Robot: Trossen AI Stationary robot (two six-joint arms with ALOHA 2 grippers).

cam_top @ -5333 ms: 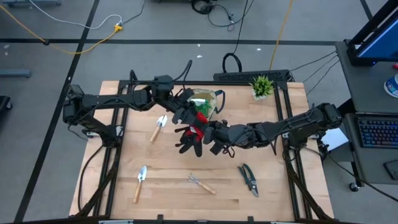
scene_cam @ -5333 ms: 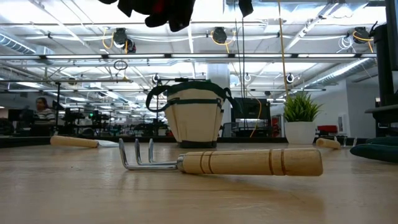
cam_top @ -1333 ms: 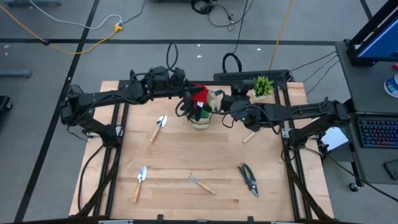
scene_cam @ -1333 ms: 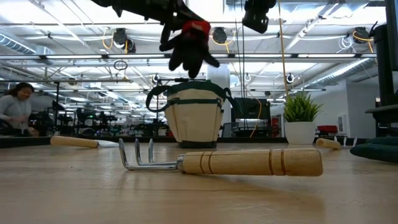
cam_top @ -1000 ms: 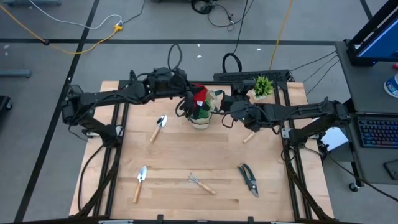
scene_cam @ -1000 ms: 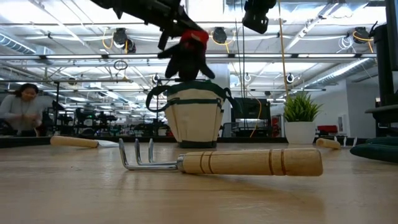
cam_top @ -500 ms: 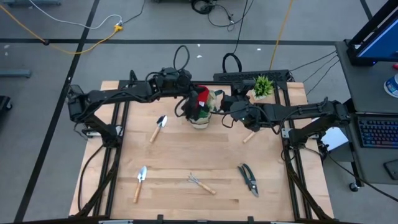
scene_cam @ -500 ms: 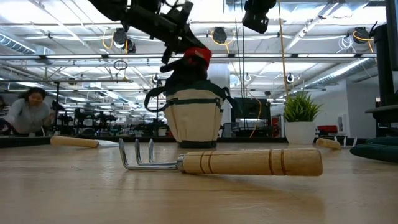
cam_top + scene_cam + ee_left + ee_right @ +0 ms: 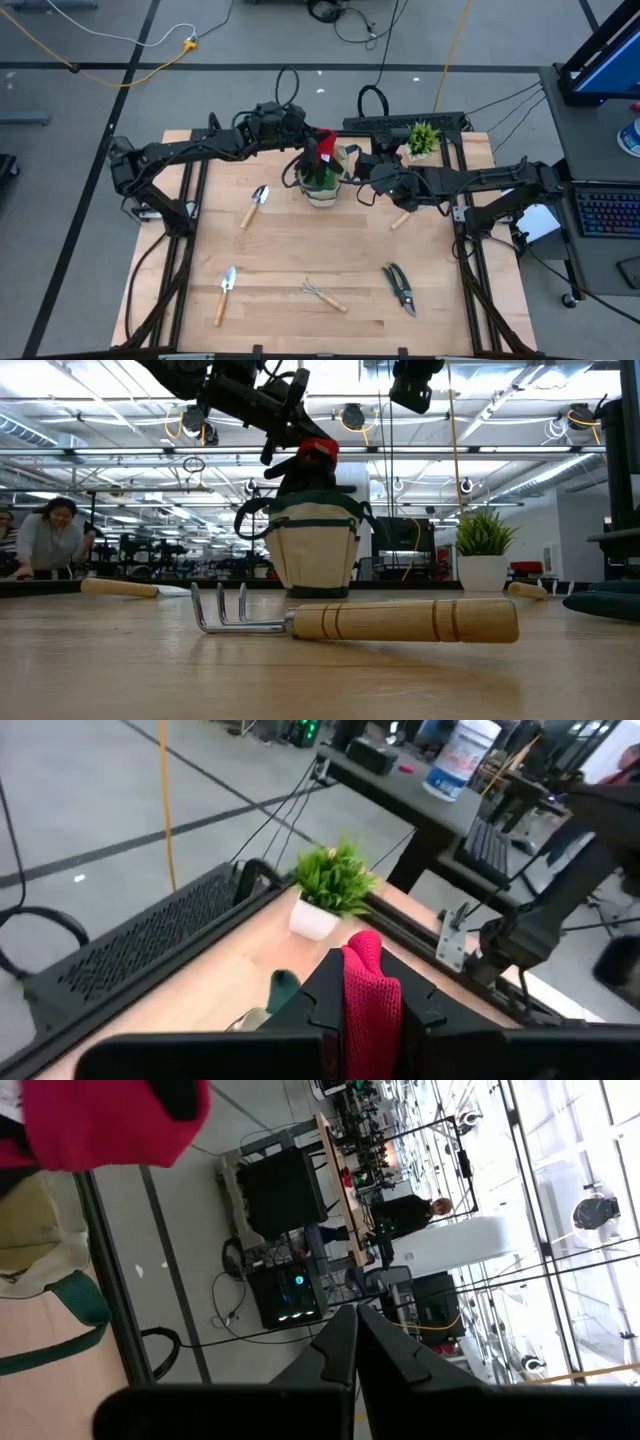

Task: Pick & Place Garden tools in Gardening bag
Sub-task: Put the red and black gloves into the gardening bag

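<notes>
Garden tools lie scattered on the wooden table (image 9: 270, 250), taken from the left side across. One small trowel (image 9: 225, 294) rests near the front left corner, a second trowel (image 9: 254, 205) further back. The left gripper (image 9: 312, 158) is clamped on the red-black glove (image 9: 322, 155) — the red cuff shows between its fingers (image 9: 318, 1005) in the left wrist view — and holds it at the mouth of the gardening bag (image 9: 322, 180), which stands upright at the middle back of the table. In the low view the glove (image 9: 308, 465) sits on the bag's (image 9: 312, 550) top rim. The rake (image 9: 322, 294) lies near the front edge, the pruning shears (image 9: 401, 288) to its right. The right gripper (image 9: 368, 180) hovers just beside the bag, shut and empty. Beyond it stands a potted plant (image 9: 421, 139) at the back edge.
</notes>
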